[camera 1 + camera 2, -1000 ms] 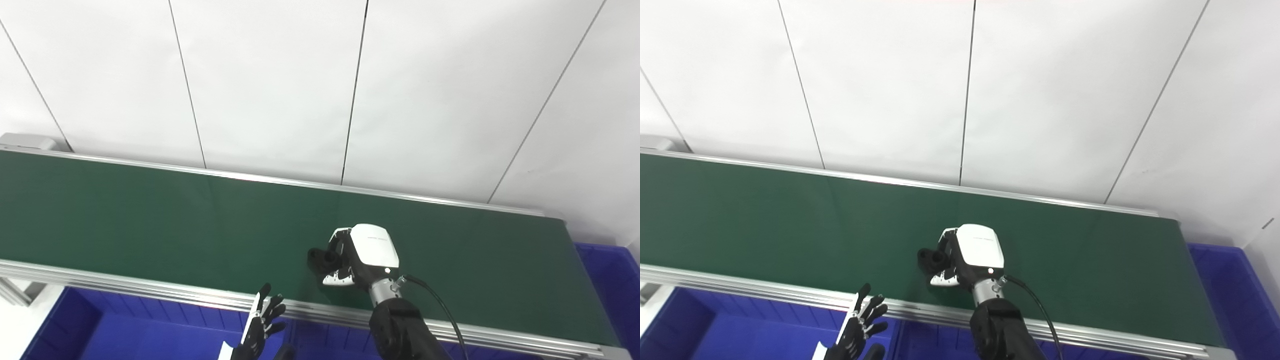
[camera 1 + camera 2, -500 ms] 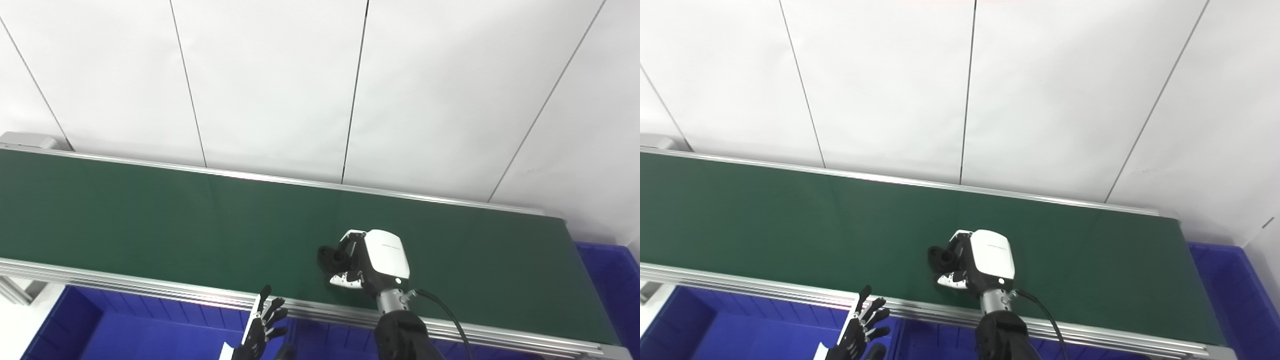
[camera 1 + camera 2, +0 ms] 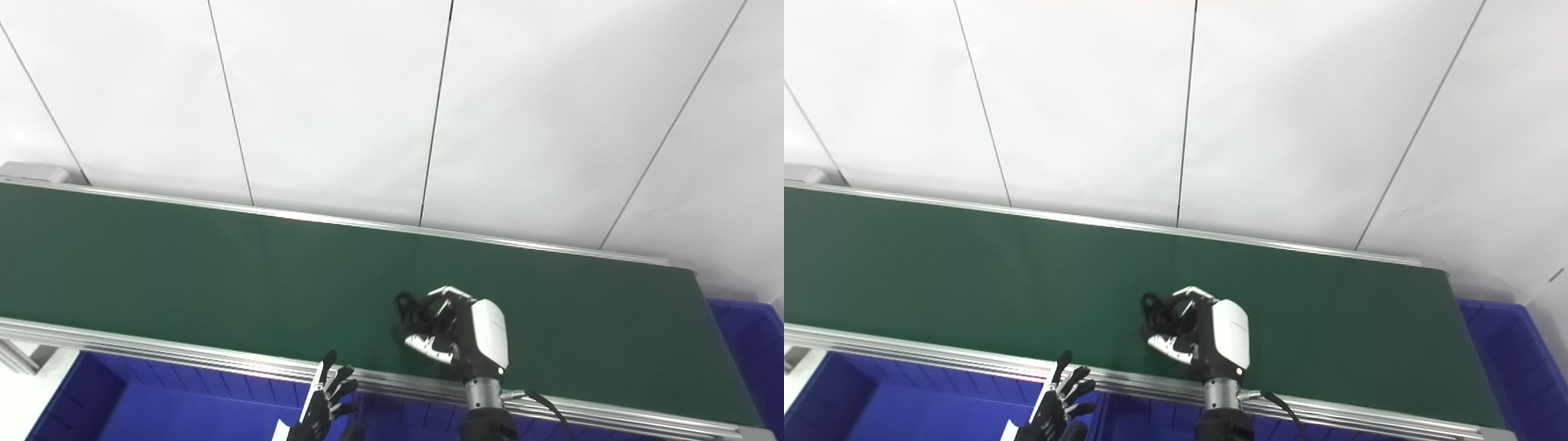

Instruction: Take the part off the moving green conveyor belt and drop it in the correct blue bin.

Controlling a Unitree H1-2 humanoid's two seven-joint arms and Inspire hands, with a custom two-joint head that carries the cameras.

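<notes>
Over the belt [image 3: 184, 257], right hand [image 3: 465, 331] grips one black part [image 3: 411, 312].

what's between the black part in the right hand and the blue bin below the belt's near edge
Only the belt's aluminium near rail. The right hand holds the black part over the green belt; the blue bin lies past that rail, open on top.

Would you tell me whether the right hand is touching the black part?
Touching: the left eye view shows the right hand with fingers curled around the black part.
</notes>
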